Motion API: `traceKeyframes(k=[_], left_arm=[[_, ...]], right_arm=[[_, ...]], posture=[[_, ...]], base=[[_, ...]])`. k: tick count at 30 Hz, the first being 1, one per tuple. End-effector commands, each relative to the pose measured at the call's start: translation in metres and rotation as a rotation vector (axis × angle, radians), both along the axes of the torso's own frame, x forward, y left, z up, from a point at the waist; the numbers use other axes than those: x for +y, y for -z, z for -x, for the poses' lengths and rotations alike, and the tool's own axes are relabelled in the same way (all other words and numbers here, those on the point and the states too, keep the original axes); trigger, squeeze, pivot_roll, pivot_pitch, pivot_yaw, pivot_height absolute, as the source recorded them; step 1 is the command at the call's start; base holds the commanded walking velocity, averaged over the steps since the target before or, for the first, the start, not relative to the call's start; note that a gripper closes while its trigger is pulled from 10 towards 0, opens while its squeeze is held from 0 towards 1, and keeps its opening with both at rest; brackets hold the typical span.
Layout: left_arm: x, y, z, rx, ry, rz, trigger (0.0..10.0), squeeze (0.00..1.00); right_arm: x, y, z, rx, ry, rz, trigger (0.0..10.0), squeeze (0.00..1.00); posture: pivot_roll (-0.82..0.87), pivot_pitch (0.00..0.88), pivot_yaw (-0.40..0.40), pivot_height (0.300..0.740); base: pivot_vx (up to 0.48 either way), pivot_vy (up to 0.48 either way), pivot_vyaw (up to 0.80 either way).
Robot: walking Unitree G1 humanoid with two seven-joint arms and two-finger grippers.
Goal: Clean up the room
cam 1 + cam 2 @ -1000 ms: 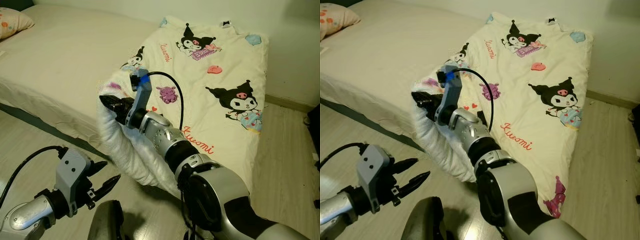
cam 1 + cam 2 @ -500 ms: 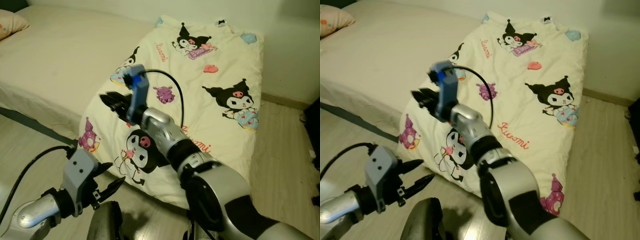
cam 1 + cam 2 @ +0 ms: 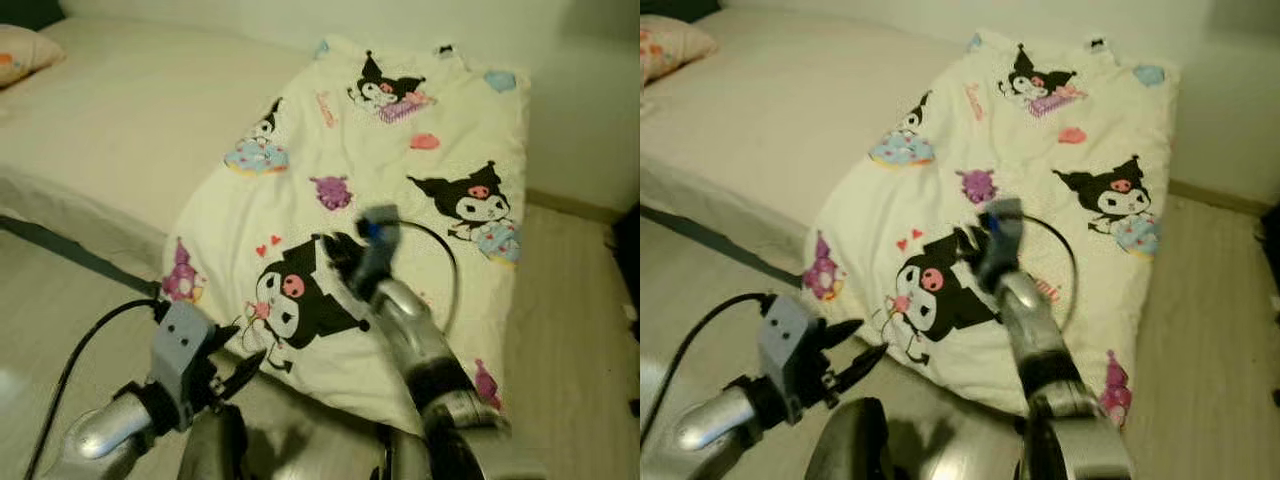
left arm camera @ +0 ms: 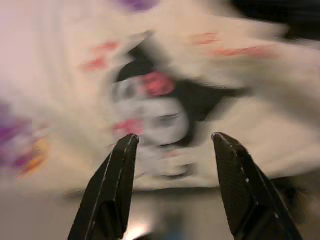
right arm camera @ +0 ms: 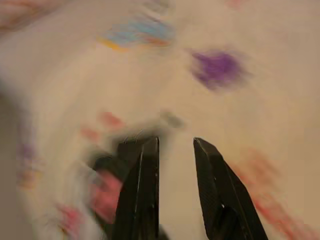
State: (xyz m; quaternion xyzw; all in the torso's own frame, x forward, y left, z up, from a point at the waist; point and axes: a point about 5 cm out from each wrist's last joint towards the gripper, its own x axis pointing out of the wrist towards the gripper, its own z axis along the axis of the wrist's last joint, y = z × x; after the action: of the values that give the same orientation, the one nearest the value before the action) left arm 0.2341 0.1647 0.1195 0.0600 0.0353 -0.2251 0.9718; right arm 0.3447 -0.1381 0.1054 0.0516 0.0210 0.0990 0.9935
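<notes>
one blanket, one bed, one pillow

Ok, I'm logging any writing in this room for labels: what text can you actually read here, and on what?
Pink script on the blanket, near the top: blurred, unreadable.
Red script beside the right gripper: partly hidden, unreadable.
No other text can be made out.

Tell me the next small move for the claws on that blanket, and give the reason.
Probably bring the left claw forward to the blanket edge that hangs over the bed side. That claw is open and empty just short of the edge, and the right claw, slightly parted, holds nothing above the flat blanket.
</notes>
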Motion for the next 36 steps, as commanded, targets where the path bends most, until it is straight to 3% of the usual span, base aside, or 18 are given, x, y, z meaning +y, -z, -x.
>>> traceKeyframes(k=[1,2,4,7,9,12,18,36], left_arm=[[0.011,0.018,-0.006,0.028,-0.198,-0.066,10.0,0.00],[0.014,0.022,-0.009,0.029,-0.272,-0.078,10.0,0.00],[0.019,0.027,-0.015,0.043,-0.373,-0.081,10.0,0.00],[0.019,0.024,-0.019,0.011,-0.414,-0.078,10.0,0.00],[0.018,0.016,-0.023,-0.037,-0.456,-0.028,10.0,0.00],[0.011,0.010,-0.024,-0.063,-0.432,0.017,10.0,0.00],[0.006,0.013,-0.025,-0.072,-0.428,0.017,10.0,0.00],[0.012,0.016,-0.023,-0.075,-0.500,0.032,10.0,0.00]], right_arm=[[-0.018,0.004,0.009,-0.004,0.101,0.064,10.0,0.00],[-0.023,0.007,0.013,-0.004,0.120,0.094,10.0,0.00],[-0.029,0.012,0.020,0.010,0.150,0.056,10.0,0.00],[-0.032,0.013,0.025,-0.002,0.142,0.047,10.0,0.00],[-0.033,0.016,0.031,-0.020,0.135,0.088,10.0,0.00],[-0.032,0.018,0.038,-0.008,0.151,0.085,10.0,0.00],[-0.027,0.017,0.044,0.006,0.143,0.089,10.0,0.00],[-0.025,0.014,0.044,0.023,0.126,0.092,10.0,0.00]], posture=[[-0.07,0.171,0.053,0.575],[-0.08,0.163,0.063,0.575],[-0.09,0.157,0.070,0.575],[-0.09,0.149,0.082,0.575],[-0.09,0.144,0.085,0.585],[-0.09,0.143,0.086,0.595],[-0.08,0.142,0.077,0.615],[-0.06,0.139,0.050,0.680]], base=[[0.000,0.000,0.00],[0.000,0.000,0.00],[0.000,0.000,0.00],[0.000,0.000,0.00],[0.000,0.000,0.00],[0.000,0.000,0.00],[0.000,0.000,0.00],[0.000,0.000,0.00]])
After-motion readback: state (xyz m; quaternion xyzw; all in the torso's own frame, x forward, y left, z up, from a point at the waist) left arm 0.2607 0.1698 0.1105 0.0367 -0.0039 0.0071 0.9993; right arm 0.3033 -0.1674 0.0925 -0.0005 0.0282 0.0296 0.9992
